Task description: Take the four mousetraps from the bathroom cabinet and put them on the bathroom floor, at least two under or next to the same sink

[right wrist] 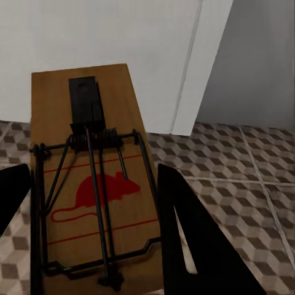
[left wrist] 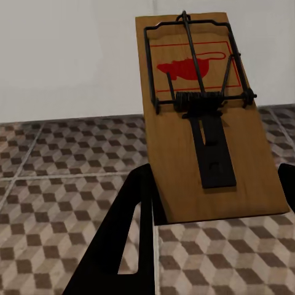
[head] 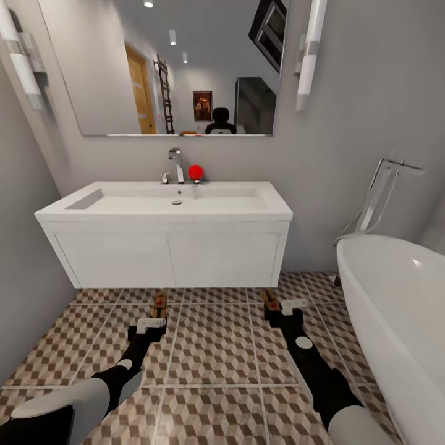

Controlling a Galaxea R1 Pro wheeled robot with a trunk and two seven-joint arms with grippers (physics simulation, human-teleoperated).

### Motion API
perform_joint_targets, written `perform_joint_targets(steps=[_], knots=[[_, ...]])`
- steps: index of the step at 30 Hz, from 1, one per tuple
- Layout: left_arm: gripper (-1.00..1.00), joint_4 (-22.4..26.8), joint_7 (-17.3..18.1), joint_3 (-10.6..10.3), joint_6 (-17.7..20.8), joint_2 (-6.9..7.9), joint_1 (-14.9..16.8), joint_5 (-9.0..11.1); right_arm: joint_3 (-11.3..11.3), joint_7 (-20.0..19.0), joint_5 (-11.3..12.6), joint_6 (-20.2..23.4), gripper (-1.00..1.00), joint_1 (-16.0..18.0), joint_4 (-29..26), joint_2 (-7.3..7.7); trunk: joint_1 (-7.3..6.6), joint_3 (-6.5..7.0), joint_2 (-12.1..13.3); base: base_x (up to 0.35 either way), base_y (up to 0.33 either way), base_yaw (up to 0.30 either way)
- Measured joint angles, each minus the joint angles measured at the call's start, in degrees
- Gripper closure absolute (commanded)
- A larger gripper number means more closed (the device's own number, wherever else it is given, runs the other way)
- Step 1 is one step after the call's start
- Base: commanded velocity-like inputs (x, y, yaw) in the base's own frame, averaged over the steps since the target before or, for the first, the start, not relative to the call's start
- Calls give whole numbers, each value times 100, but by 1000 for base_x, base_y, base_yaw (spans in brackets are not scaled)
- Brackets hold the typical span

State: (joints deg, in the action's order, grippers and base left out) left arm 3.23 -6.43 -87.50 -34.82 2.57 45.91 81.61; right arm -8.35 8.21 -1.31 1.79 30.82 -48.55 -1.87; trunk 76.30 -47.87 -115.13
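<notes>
Left gripper [head: 154, 319]: I've got it clamped on a trap [head: 160, 304] – board flat between the jaws, well above the floor [head: 216, 352].
Right gripper [head: 281, 309]: same deal, closed on the second trap [head: 269, 300].
Why here: both sit by the sink unit's [head: 167, 256] front edge, so I'd guess dropping them there counts.
Room: cube-pattern tiles, tub [head: 395, 309] alongside.

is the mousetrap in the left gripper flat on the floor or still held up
Held up. The mousetrap sits between the left gripper's fingers, tilted above the tiled floor.
</notes>
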Motion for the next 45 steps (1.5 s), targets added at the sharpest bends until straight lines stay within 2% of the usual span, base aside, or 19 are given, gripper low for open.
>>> perform_joint_targets(steps=[11,19,21,24,27,40,45], knots=[[100,1,0,0,0,0,-2,-2,-18,-7,7,-442,100,-2,68,-7,242,-198,-441,0,0,0],[100,6,1,-5,49,-24,-1,-4,-12,29,7,-295,100,-1,197,-7,418,-341,-762,0,0,0],[100,7,0,-5,341,-68,-4,-6,-10,32,8,-129,100,0,205,-8,461,-377,-842,0,0,0],[100,6,-2,13,1215,-144,-5,-7,-9,27,7,3,100,-1,198,-8,462,-378,-844,0,0,0],[100,6,-6,23,1526,-168,-5,-12,-8,26,7,29,100,-1,194,-8,462,-377,-844,0,0,0],[100,16,-9,42,1633,-173,-1,-13,-8,21,1,61,100,1,219,-8,462,-377,-844,0,0,0],[100,99,-18,45,1642,-186,2,-13,-6,19,0,357,100,1,257,-8,462,-377,-844,0,0,0]])
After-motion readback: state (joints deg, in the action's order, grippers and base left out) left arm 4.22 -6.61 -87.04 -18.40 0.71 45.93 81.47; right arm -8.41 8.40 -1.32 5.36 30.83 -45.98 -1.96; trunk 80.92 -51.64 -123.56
